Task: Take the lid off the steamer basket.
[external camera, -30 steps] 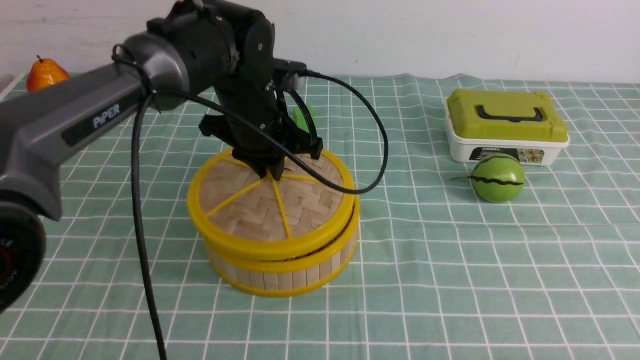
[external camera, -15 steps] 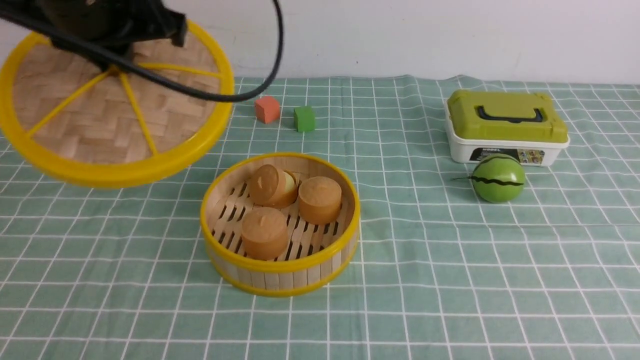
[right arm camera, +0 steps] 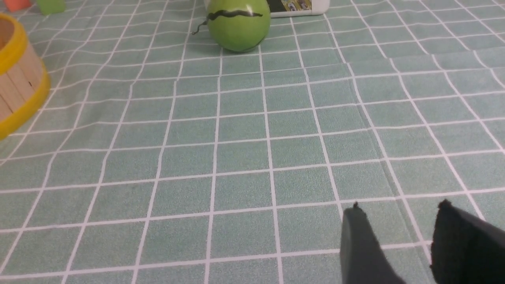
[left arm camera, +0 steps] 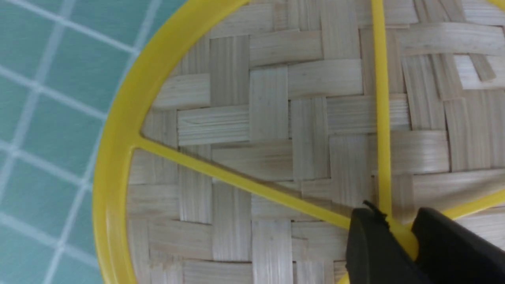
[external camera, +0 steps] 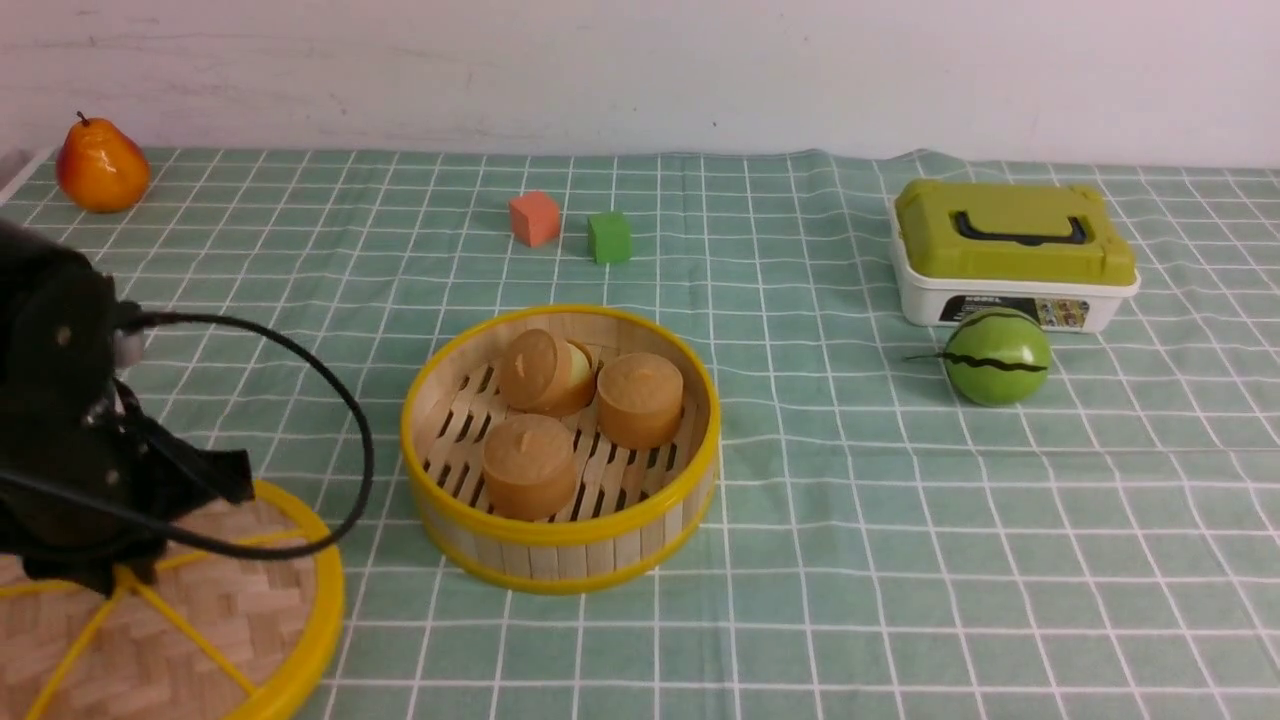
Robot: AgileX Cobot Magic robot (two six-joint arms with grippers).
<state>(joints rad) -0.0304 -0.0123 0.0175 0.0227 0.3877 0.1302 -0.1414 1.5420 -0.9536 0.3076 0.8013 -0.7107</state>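
The lid [external camera: 235, 610], woven tan bamboo with a yellow rim and spokes, is at the front left, low by the cloth and apart from the steamer basket. I cannot tell if it touches the cloth. My left gripper [external camera: 115, 580] is shut on the lid's yellow centre knob, as the left wrist view [left arm camera: 398, 225] shows over the weave of the lid [left arm camera: 276, 118]. The steamer basket [external camera: 560, 555] stands open mid-table with three brown round cakes inside; its wall also shows in the right wrist view [right arm camera: 15, 86]. My right gripper [right arm camera: 398, 209] is open and empty over bare cloth.
A pear [external camera: 100, 165] sits at the far left. An orange cube [external camera: 534, 218] and a green cube [external camera: 609, 237] lie behind the basket. A white box with an olive-green top [external camera: 1012, 255] and a green striped ball [external camera: 997, 356] are at the right.
My left gripper lifted the lid off the basket, swung it up and to the left, then brought it down to the front left. The basket now stands open.
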